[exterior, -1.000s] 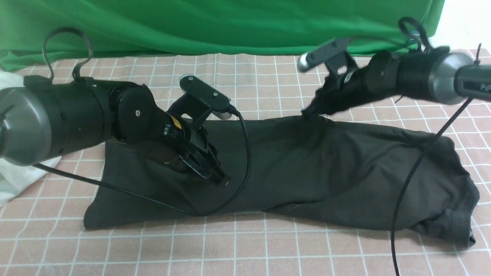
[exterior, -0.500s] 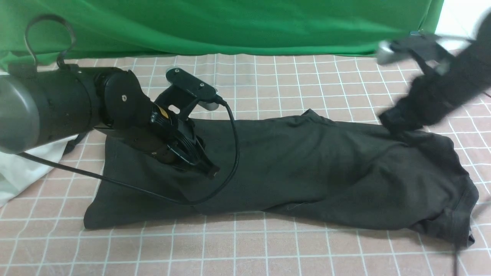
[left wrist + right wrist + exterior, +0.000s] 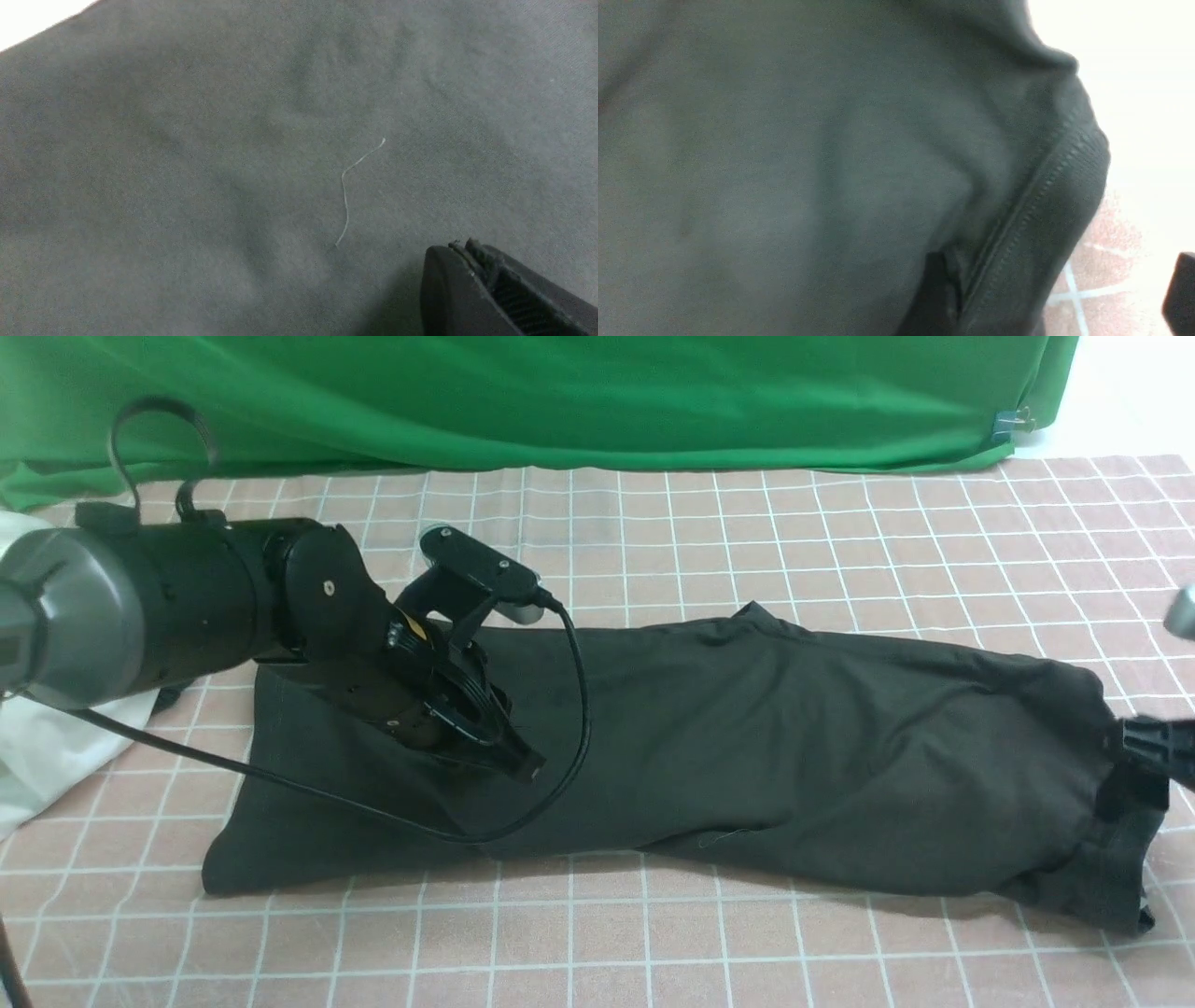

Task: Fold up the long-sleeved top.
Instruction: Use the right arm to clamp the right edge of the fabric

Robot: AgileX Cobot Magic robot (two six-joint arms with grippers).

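One limp, thin long-sleeved top (image 3: 747,747): my shut left gripper (image 3: 523,765) rests mid-frame; my right gripper (image 3: 1059,289) gapes astride its stitched hem at lower right, the best hold.

— What lies under everything here?
— A pink checked cloth (image 3: 709,532) with white grid lines covers my surface.
— And behind it?
— A green backdrop (image 3: 560,392) hangs along the far edge, its hem resting on the checks. A white cloth bundle (image 3: 47,770) sits at my left.
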